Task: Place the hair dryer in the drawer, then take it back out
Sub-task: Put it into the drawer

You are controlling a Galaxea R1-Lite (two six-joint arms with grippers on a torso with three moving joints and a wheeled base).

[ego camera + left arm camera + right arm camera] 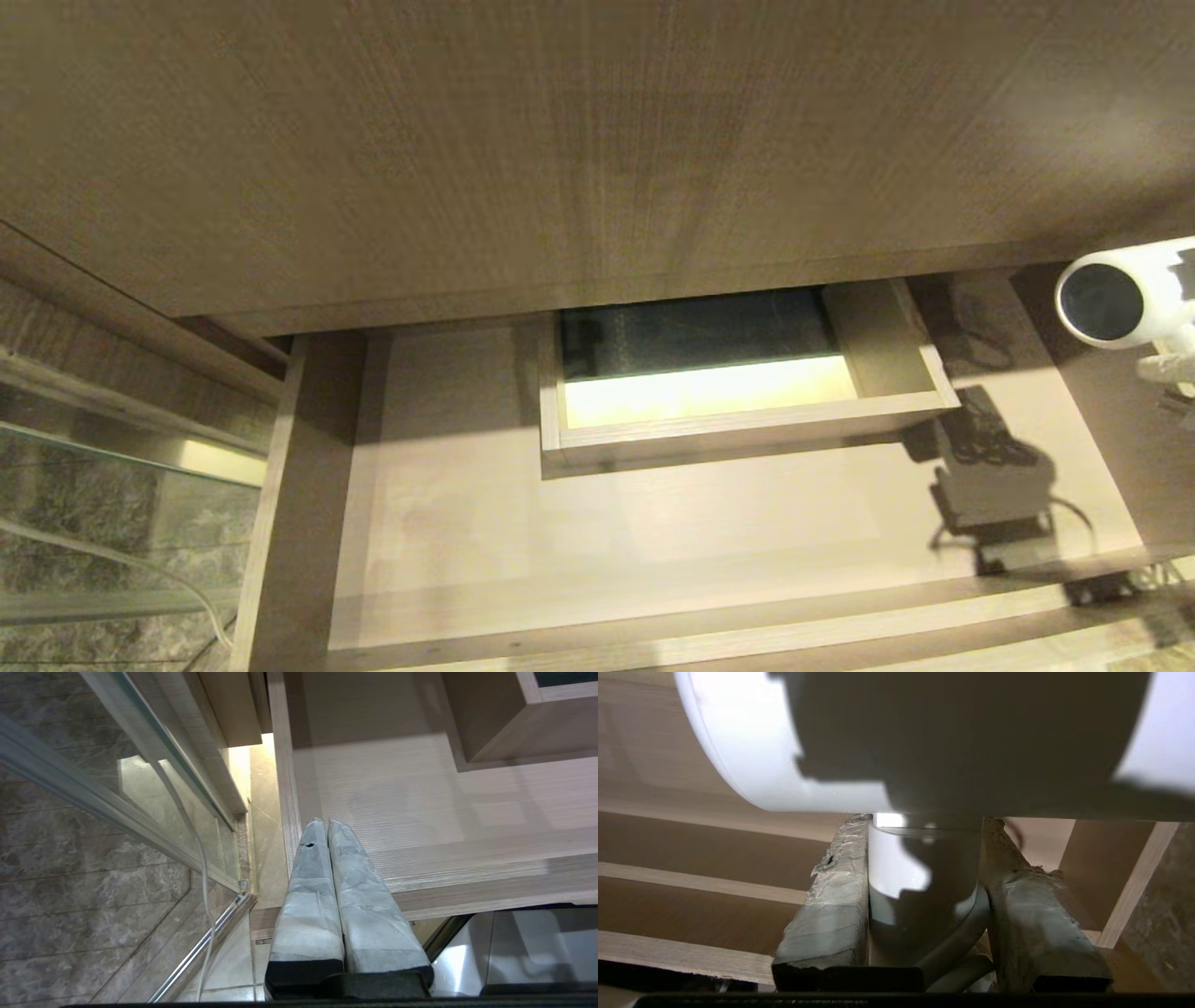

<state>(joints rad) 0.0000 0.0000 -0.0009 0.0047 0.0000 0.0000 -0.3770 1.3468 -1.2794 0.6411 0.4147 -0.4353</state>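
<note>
The drawer (653, 560) stands pulled out below the wood-grain bench (560, 140), its pale floor bare and partly in shadow. At its back sits the small boxed notch (738, 411), whose inside is lit yellow in front and dark behind.

The hair dryer (1120, 294) hangs at the right edge of the head view, above the drawer's right side and clear of its floor. Its short barrel lies roughly level, and its long axis runs across the scene, with the dark grey round end facing toward the left and somewhat toward the camera. The white handle (896, 868) drops from the barrel, at right angles to it. A shadow of the dryer and its holder falls on the drawer floor near the right wall.

The right pincer (924, 896) is closed partway on that handle: in the right wrist view the two taped fingers (836, 896) press against its opposite sides, just under the barrel.

The left pincer (327, 830) hangs beside the drawer's left front corner, its taped fingers pressed together with nothing between them. Beside it are a glass panel (117, 788) and marble floor (70, 905).
</note>
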